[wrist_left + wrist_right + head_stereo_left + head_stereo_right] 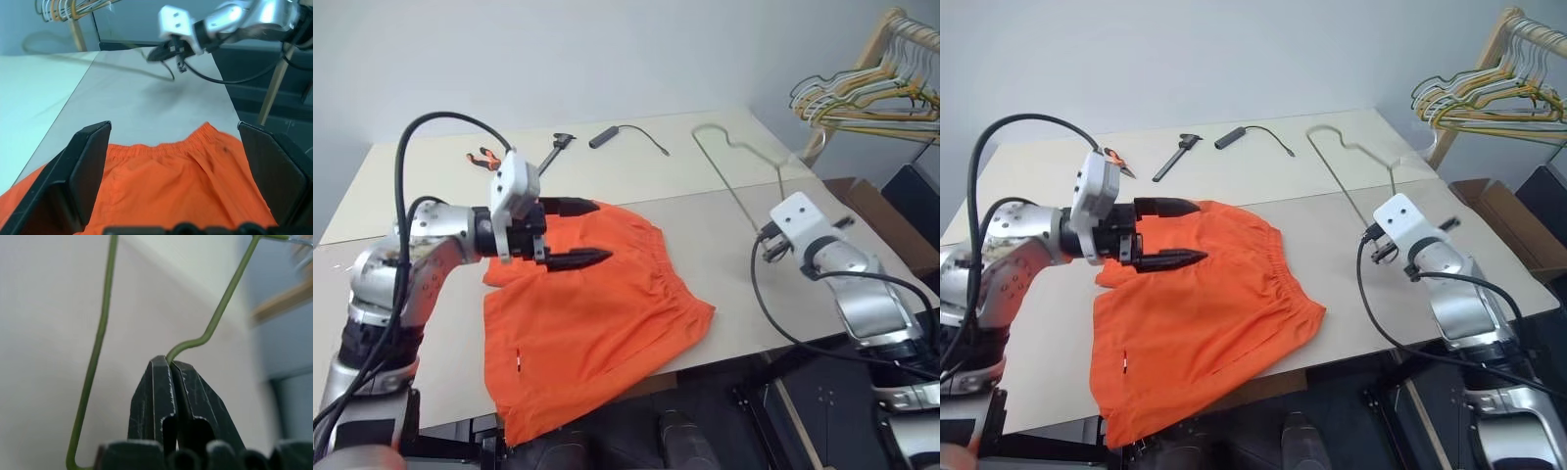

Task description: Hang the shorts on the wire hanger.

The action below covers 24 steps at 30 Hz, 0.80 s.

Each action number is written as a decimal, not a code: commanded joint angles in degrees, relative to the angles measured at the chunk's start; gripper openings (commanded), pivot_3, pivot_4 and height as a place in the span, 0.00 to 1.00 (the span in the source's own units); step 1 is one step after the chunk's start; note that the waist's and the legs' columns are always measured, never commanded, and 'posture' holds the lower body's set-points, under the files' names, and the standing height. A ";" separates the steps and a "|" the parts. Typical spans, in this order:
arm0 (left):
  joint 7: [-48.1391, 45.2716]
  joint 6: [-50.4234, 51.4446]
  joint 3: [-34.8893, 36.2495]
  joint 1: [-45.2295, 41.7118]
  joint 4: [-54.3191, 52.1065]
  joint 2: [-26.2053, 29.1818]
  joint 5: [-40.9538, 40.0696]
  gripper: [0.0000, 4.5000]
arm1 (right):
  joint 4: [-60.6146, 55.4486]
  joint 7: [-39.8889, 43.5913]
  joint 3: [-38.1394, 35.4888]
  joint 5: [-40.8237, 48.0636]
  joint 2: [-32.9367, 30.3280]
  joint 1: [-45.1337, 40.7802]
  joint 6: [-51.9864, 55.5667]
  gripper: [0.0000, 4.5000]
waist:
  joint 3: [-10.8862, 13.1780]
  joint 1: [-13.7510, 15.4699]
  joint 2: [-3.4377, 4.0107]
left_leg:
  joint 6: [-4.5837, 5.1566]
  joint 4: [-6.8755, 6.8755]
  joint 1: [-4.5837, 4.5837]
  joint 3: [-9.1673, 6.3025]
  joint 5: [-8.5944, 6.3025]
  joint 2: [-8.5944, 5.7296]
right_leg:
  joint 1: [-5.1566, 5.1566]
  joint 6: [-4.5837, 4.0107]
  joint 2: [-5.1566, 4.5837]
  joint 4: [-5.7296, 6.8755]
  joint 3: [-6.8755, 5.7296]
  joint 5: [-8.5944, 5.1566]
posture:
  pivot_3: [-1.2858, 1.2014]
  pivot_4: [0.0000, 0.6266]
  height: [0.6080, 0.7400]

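**Hanger gripped, shorts not yet on it**

The shorts (592, 318) lie spread flat on the table (401, 176), toward its near edge, with one leg hanging over that edge and the gathered waistband turned toward the right side. A small white mark shows near the leg hem close to the near edge. Nothing is threaded through them and neither gripper holds them.

The wire hanger (734, 166) sits to the right of the shorts, near the right edge of the table, apart from the fabric. The right gripper (171, 364) is clamped on it: in the right wrist view the two black fingers are pressed together with the thin wire pinched between their tips at a bend, and the wire runs away from them on both sides. From the head views the hanger seems tilted up off the table, though I cannot tell whether any part still rests on the surface.

The left gripper (570, 233) hovers over the far part of the shorts, its fingers spread wide with nothing between them.

Farther back on the table lie a few small tools and a black cable. A bunch of other hangers (862, 93) hangs from a wooden rack beyond the far right corner.

By my reading, taking hold of the hanger is done. Picking up the shorts and draping them over the hanger are both left
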 commanded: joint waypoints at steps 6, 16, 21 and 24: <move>-2.37 6.32 -4.70 -14.32 11.44 -0.01 3.31 1.00 | 12.38 -22.29 5.58 -29.25 -13.21 -2.87 -46.75 0.01 | -0.32 -2.98 0.03 | -0.02 0.02 0.05 0.08 0.01 -0.01 | 0.04 0.00 0.01 0.01 0.08 0.00 | 0.42 0.05 1.00; -9.46 1.69 -14.24 -17.58 16.84 -4.34 10.96 1.00 | 10.25 -21.18 1.45 -28.69 -9.49 -5.72 -52.11 0.01 | -0.68 -8.91 0.19 | -0.02 0.03 0.25 0.06 0.02 0.00 | 0.31 0.09 -0.01 0.04 0.24 0.05 | 0.41 0.04 1.00; -7.94 -1.33 -17.18 -18.14 19.82 -6.05 17.12 0.91 | 8.65 -19.01 -0.31 -27.98 -8.85 -5.78 -52.25 0.00 | -0.70 -10.57 0.19 | -0.01 0.03 0.35 0.06 0.02 0.00 | 0.37 0.09 0.00 0.10 0.28 0.05 | 0.41 0.04 1.00; -7.50 -2.36 -16.91 -18.21 21.11 -6.79 18.98 0.72 | 7.90 -17.94 -1.29 -27.44 -8.53 -5.64 -52.19 0.00 | -0.70 -11.20 0.19 | -0.01 0.03 0.38 0.07 0.02 0.00 | 0.38 0.10 -0.01 0.11 0.31 0.05 | 0.41 0.04 1.00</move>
